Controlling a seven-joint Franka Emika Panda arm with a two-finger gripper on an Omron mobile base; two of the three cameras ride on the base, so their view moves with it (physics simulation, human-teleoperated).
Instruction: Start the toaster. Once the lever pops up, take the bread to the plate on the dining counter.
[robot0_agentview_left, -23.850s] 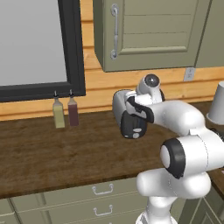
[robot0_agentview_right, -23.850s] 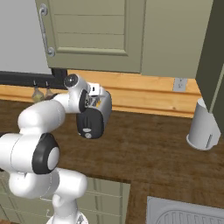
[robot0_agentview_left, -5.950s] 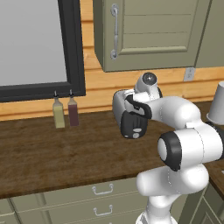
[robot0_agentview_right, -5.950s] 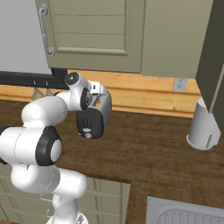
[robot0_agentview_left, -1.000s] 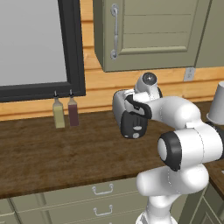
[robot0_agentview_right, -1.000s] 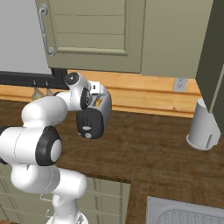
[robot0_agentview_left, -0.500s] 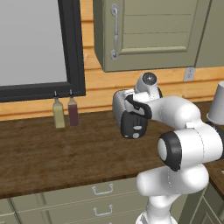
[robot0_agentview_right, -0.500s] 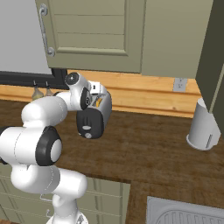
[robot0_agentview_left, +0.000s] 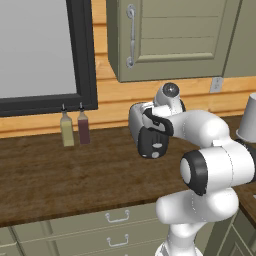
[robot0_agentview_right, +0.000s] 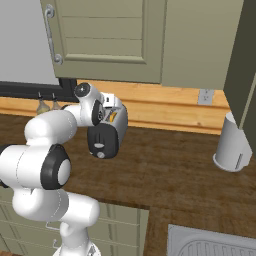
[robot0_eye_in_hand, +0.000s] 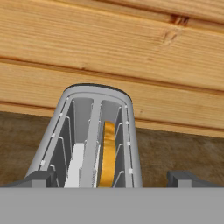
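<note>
Above the toaster (robot0_eye_in_hand: 94, 131), the tool (robot0_eye_in_hand: 111, 177) is held spread and empty; bread (robot0_eye_in_hand: 76, 168) sits in its right slot. A careless descent might jam fingertips (robot0_eye_in_hand: 41, 178) against the slot walls.

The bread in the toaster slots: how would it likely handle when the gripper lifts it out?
The bread looks thin and stands upright in the toaster, so probably light and fairly stiff. The slot walls sit close, so it may snag. The open gripper might crush it.

White rounded arm (robot0_agentview_left: 210, 165), dark joint bands, small dark fingers (robot0_eye_in_hand: 37, 178).
</note>
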